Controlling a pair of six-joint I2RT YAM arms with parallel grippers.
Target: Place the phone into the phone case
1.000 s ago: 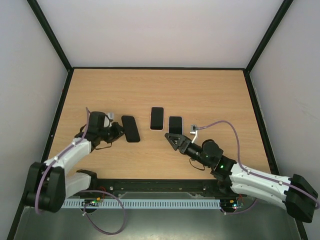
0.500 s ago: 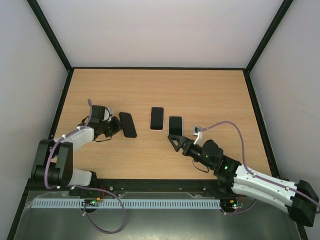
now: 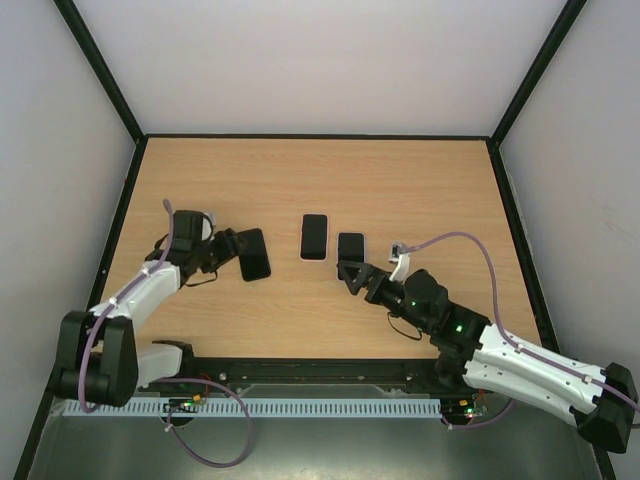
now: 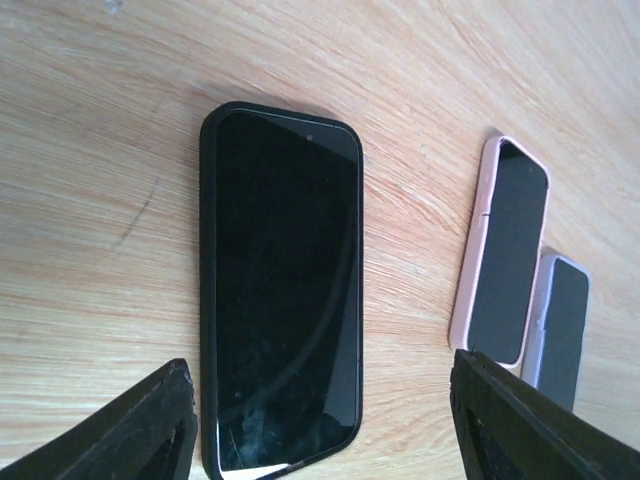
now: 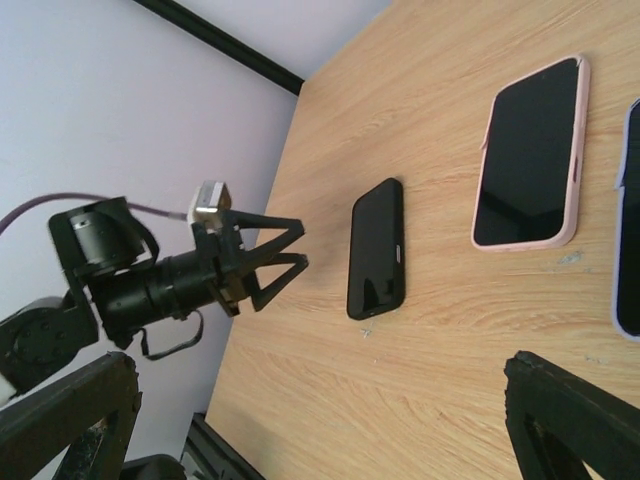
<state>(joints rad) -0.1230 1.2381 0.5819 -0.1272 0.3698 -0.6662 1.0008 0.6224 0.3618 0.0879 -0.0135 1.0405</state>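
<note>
Jaws: left gripper (image 3: pixel 232 250) spread wide with nothing between the fingers. Right gripper (image 3: pixel 349 273) is also spread wide and holds nothing.
Left gripper: low over the table (image 3: pixel 300 180), left of centre, fingertips pointing right at the black phone (image 4: pixel 280 290). The right wrist view shows a strip of bare wood between the tips and the phone.
Black phone: flat, dark face up, black rim, slightly tilted. It lies just right of the left fingertips, not touching them.
Pink-rimmed slab (image 3: pixel 314 236): flat, dark face up, near table centre, with bare wood between it and the black phone. Cannot tell whether it is a phone in a case or an empty case.
Lavender-rimmed slab (image 3: pixel 351 246): just right of the pink one across a narrow gap and set slightly nearer. Same doubt, phone or case.
Right gripper: well above the table, reaching in from the near right, with its tips at the near end of the lavender slab. They do not touch it.
Edges: the black frame (image 3: pixel 320 136) rings the table, and all three slabs lie well inside it.
Open room: wide bare wood from the slabs to the far edge and along the right side. The near strip is taken up by both arms only at its ends.
</note>
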